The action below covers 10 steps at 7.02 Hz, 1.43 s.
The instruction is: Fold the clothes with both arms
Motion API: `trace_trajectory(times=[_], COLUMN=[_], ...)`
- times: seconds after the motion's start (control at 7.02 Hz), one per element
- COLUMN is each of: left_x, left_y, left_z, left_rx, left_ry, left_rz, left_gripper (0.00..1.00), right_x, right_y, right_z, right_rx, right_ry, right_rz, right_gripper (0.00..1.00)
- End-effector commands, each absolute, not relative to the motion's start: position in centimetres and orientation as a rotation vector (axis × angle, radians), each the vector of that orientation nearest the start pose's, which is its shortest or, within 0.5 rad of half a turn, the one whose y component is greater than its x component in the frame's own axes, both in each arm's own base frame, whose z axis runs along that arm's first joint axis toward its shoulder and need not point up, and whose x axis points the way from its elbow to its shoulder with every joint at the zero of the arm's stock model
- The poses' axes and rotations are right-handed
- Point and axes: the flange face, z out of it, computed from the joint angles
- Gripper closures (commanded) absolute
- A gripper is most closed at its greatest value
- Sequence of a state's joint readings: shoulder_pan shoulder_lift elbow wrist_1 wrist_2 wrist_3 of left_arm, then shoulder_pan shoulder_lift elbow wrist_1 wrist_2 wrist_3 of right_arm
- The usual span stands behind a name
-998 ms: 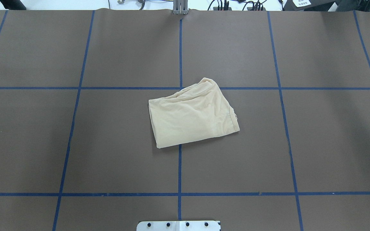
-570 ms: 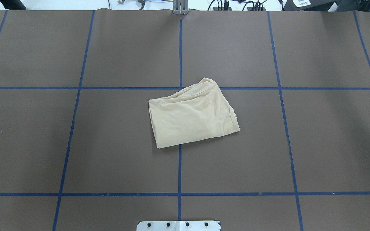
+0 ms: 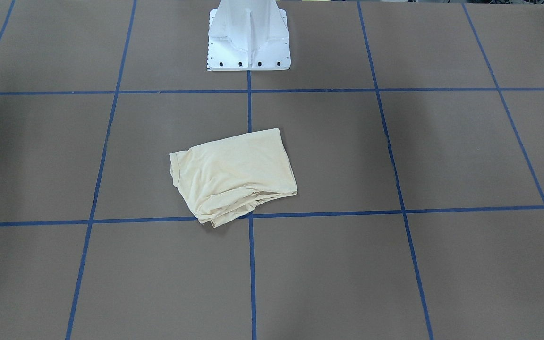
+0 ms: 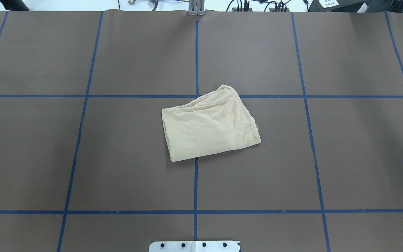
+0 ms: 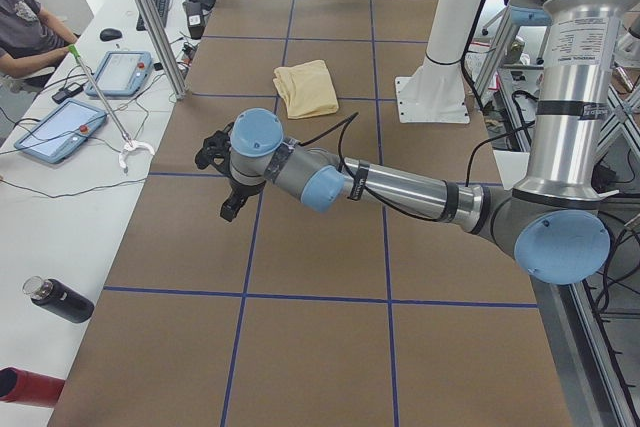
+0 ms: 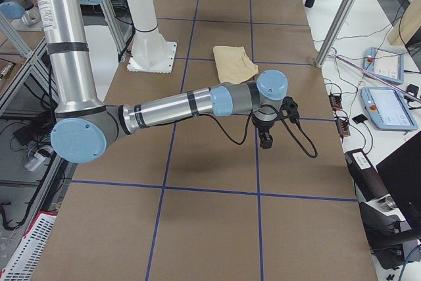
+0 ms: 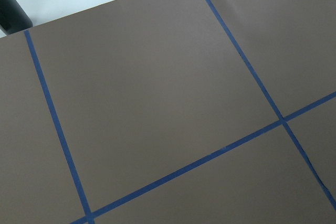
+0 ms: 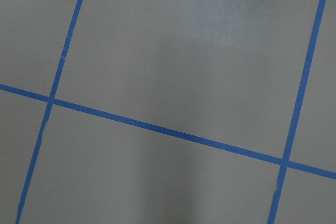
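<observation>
T-shirt point(image 4: 210, 124) lies folded, apparently finished. Left pincer point(image 5: 229, 209) and right pincer point(image 6: 266, 141) hang clear; whether open or closed cannot be told. Next: square the fold.

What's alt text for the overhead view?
A folded cream shirt lies near the middle of a brown table gridded with blue tape lines. The robot's white base plate shows at the bottom edge.

Left arm point(image 5: 400, 187) and right arm point(image 6: 171, 106), both stretched out.
Each of the 2 reaches near-horizontal from an upright upper section; the left gripper point(image 5: 230, 211) and right gripper point(image 6: 266, 140) point downward, and whether their jaws are parted cannot be told.
</observation>
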<state>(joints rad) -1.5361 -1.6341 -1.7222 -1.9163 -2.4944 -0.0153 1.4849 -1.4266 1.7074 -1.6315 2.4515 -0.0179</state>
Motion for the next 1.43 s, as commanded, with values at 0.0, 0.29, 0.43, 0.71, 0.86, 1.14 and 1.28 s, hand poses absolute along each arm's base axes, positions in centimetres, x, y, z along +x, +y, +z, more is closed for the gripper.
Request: trace_trajectory(times=[0.0,0.29,0.43,0.71,0.86,1.14,1.28], left_x=[-3.52,-3.52,-3.52,-3.44,-3.44,-3.44,-3.45], left_y=[-52.93,-52.91,-52.94,-53.03,-53.01,-53.09,-53.14], left_z=[50.15,50.07,49.86,49.61,49.47,49.55,49.77], left_rx=[0.496,0.498,0.501,0.506,0.507,0.506,0.503], left_ry=[0.912,0.912,0.911,0.911,0.911,0.91,0.909], left_rz=[0.276,0.277,0.279,0.283,0.283,0.282,0.281], left_gripper=[0.0,0.0,0.0,0.0,0.0,0.0,0.0], right_x=[0.92,0.67,0.57,0.24,0.15,0.05,0.06], right_y=[-55.12,-55.19,-55.17,-55.17,-55.17,-55.21,-55.15], right_z=[51.46,51.46,51.3,51.3,51.3,51.12,51.22], right_rx=[0.175,0.173,0.175,0.172,0.172,0.175,0.172], right_ry=[-0.886,-0.885,-0.887,-0.887,-0.887,-0.889,-0.889], right_rz=[-0.192,-0.198,-0.199,-0.205,-0.207,-0.21,-0.209], right_gripper=[0.0,0.0,0.0,0.0,0.0,0.0,0.0])
